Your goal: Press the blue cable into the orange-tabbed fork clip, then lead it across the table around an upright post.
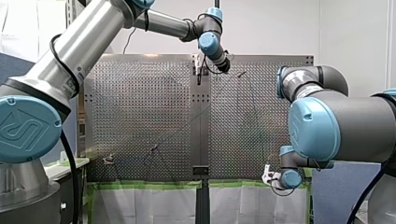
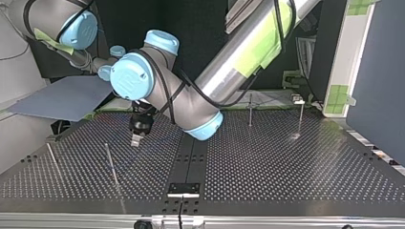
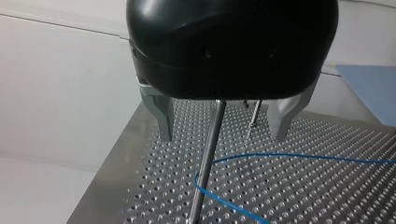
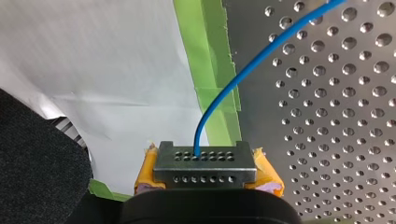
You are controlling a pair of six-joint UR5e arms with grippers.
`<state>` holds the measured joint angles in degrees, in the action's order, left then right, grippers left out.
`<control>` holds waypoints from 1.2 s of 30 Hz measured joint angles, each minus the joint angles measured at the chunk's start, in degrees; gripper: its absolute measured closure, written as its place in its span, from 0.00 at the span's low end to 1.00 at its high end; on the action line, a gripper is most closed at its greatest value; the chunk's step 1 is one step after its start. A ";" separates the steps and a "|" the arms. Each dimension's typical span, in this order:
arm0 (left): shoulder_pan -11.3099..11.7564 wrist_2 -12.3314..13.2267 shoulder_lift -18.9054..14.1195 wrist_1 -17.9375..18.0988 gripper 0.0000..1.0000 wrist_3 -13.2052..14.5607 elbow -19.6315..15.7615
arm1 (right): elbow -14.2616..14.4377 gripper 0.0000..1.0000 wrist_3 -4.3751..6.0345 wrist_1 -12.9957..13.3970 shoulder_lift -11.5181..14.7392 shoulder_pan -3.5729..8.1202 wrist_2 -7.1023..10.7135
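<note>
Stood at routing step: found blue cable (image 3: pixel 299 156) bent round foot of upright post (image 3: pixel 205 158). Had left tool (image 3: pixel 223 135) spread astride it, left of centre in top view; right tool (image 4: pixel 205 168) seemingly clamped on cable. Needed tension next.

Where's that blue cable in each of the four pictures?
Front view: faintly visible as a thin line across the perforated table.
Top view: not discernible.
Left wrist view: blue cable bends around the upright post ahead of my left tool.
Right wrist view: runs out from my right tool.
Shared landmark: perforated table.
</note>
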<state>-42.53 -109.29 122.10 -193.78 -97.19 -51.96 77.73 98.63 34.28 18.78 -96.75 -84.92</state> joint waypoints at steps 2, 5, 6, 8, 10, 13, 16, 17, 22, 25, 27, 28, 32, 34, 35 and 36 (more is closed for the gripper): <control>0.00 -0.44 0.00 -0.01 0.02 -0.10 -0.01 | -0.01 1.00 0.00 0.00 0.00 0.00 0.00; 0.03 -0.76 0.00 -0.03 0.02 -0.16 -0.01 | 0.00 1.00 -0.05 0.00 0.00 0.01 -0.01; 0.02 -0.81 0.00 -0.03 0.02 -0.17 0.00 | 0.00 1.00 -0.06 0.00 0.00 0.01 -0.01; 0.00 -0.85 -0.01 -0.03 0.02 -0.18 0.00 | -0.01 1.00 -0.07 0.00 0.00 0.01 -0.01; -0.01 -0.87 0.00 -0.03 0.02 -0.22 0.01 | -0.01 1.00 -0.08 0.00 0.00 0.01 0.00; -0.07 -1.09 0.00 -0.23 0.02 -0.25 -0.01 | -0.01 1.00 -0.09 0.00 0.00 0.01 0.00; -0.29 -2.02 -0.01 -0.62 0.02 -0.27 -0.01 | -0.01 1.00 -0.09 0.00 0.00 0.02 0.01; -0.40 -2.41 -0.03 -0.80 0.02 -0.27 -0.02 | -0.02 1.00 -0.09 0.00 0.00 0.02 0.01; -1.33 -4.73 -0.51 -2.24 0.02 -0.28 -0.01 | -0.02 1.00 -0.09 0.00 0.01 0.09 0.01; -2.42 -6.08 -1.02 -2.93 0.02 -0.24 -0.03 | 0.00 1.00 -0.09 0.00 0.00 0.18 0.01; -3.44 -7.18 -1.21 -3.73 0.02 -0.14 -0.04 | -0.02 1.00 -0.09 0.00 0.00 0.26 0.01; -3.90 -7.63 -1.25 -4.10 0.02 -0.11 -0.09 | -0.03 1.00 -0.08 0.00 0.01 0.28 0.01; -5.87 -9.64 -1.95 -4.48 0.02 -0.18 -1.07 | -0.03 1.00 -0.09 0.00 0.01 0.33 0.01; -6.68 -10.66 -2.82 -3.83 0.02 -0.42 -2.06 | -0.05 1.00 -0.09 0.00 0.01 0.35 0.01; -6.79 -10.94 -3.21 -3.50 0.02 -0.56 -2.49 | -0.05 1.00 -0.09 0.00 0.01 0.37 0.01; -6.80 -11.19 -3.73 -3.05 0.02 -0.74 -3.02 | -0.05 1.00 -0.09 0.00 0.01 0.38 0.01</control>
<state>-49.32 -120.47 118.37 -196.82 -97.93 -54.98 77.68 98.54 34.28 18.78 -96.37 -84.91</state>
